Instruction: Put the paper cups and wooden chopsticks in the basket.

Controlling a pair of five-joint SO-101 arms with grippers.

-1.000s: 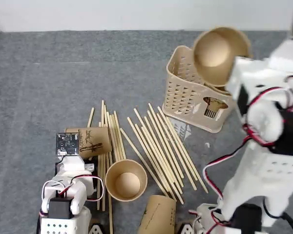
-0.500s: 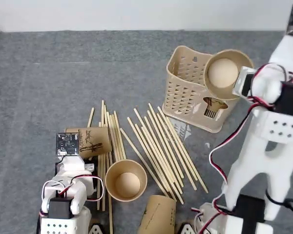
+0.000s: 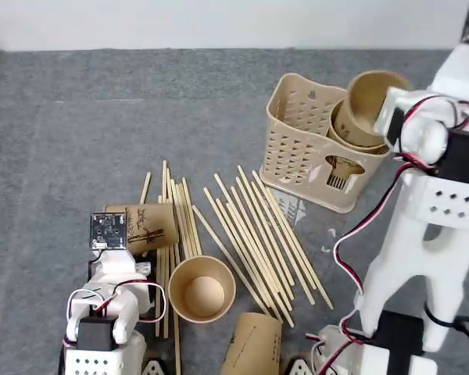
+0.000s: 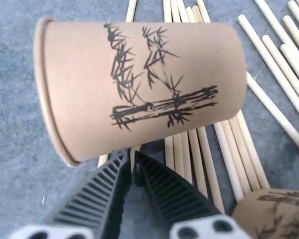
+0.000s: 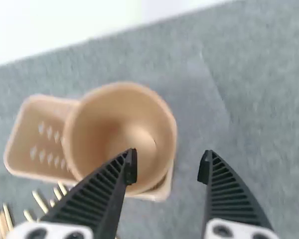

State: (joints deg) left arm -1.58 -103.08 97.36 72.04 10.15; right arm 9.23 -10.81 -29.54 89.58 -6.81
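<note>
Grey felt covers the table where the right gripper (image 5: 168, 159) hangs over the beige basket (image 3: 297, 148), its jaws spread wide and holding nothing. One finger sits over the mouth of a paper cup (image 3: 373, 101) and the other outside its rim. That cup rests in the basket, nested into a second cup (image 3: 340, 129). Its mouth is up and its long axis is close to upright, though it leans rather than sitting square.

The step in hand looks like letting go and clearing out. The gripper would do best to rise straight up with the jaws kept wide, so the inner finger does not catch the rim and drag the leaning cup off the stack.

The left gripper (image 4: 133, 162) has its fingers closed together on nothing, just beside a printed cup (image 4: 139, 84). This cup lies on its side across the wooden chopsticks (image 3: 258, 242), with its long axis crossing theirs and its mouth turned away from the basket. An upright cup (image 3: 202, 289) and another lying cup (image 3: 252, 344) wait nearer the arms. The chopsticks lie flat in two loose bunches, the right-hand one slanting away from the basket's foot.
</note>
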